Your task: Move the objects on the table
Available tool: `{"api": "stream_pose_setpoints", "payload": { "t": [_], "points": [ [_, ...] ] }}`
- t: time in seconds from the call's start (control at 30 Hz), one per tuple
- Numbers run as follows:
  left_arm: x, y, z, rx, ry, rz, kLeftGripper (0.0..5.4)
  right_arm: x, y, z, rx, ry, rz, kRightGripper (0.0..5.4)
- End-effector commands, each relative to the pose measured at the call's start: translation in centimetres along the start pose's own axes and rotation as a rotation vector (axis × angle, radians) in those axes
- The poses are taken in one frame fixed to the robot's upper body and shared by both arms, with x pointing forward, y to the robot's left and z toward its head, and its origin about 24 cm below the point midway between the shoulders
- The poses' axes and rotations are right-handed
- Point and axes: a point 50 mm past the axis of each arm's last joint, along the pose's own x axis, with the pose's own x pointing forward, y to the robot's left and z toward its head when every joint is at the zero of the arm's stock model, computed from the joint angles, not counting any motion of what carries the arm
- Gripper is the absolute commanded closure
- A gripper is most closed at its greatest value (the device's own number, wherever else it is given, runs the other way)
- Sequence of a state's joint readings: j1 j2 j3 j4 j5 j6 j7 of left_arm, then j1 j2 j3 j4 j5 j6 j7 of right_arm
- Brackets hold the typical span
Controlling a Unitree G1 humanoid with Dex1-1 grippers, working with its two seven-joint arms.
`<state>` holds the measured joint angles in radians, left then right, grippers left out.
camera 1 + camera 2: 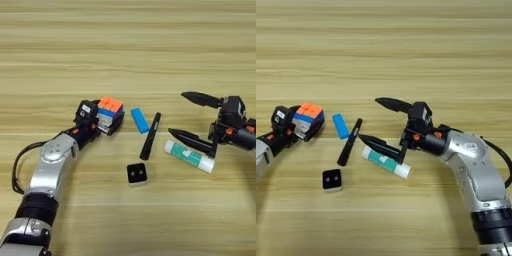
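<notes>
Nearest me on the table [150, 30] sits the small black-and-white cube [137, 174], its top face showing 2 dots, standing alone and apart from everything else. Just beyond it to my right lies the white-and-green glue stick [189, 156], flat and slanting, with the lower finger of my right claw [376, 121] hanging above its upper edge. That claw is spread wide, released, its 2 black fingers forming a broad fork: the lower one above the glue stick, the upper one raised well above it over bare wood. Between the glue stick and the middle of the scene the black pen [150, 136] lies at a steep slant, its far end near the flat blue block [140, 120], which lies just beside it without touching. Furthest to my left, my left claw [98, 121] is closing on the multicoloured puzzle cube [110, 114], whose orange top and blue side face show; the cube is tilted at my claw, close to the blue block but apart from it
</notes>
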<state>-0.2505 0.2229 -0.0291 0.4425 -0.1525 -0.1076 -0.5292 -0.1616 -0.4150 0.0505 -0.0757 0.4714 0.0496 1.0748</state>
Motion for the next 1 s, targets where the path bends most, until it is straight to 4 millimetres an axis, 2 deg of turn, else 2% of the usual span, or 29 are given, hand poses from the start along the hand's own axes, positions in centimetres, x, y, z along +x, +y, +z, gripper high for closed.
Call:
{"api": "stream_pose_setpoints", "payload": {
  "t": [0.03, 0.33, 0.73, 1.0],
  "points": [
    [0.2, -0.1, 0.2, 0.030, 0.002, -0.013, 1.24, 0.1, -0.2, 0.3, -0.021, -0.004, 0.002, 0.00],
    [0.4, 0.1, 0.3, 0.037, -0.003, -0.013, 2.10, 0.2, -0.4, 0.4, -0.024, -0.004, 0.001, 0.00],
    [0.6, 0.2, 1.7, 0.097, -0.040, -0.050, 2.13, 0.0, -0.7, 0.5, -0.031, 0.003, 0.004, 0.00],
    [0.1, 0.7, 5.0, 0.195, -0.130, -0.103, 2.13, -0.3, -0.8, 0.4, -0.031, 0.019, 0.016, 0.00]
  ]
}}
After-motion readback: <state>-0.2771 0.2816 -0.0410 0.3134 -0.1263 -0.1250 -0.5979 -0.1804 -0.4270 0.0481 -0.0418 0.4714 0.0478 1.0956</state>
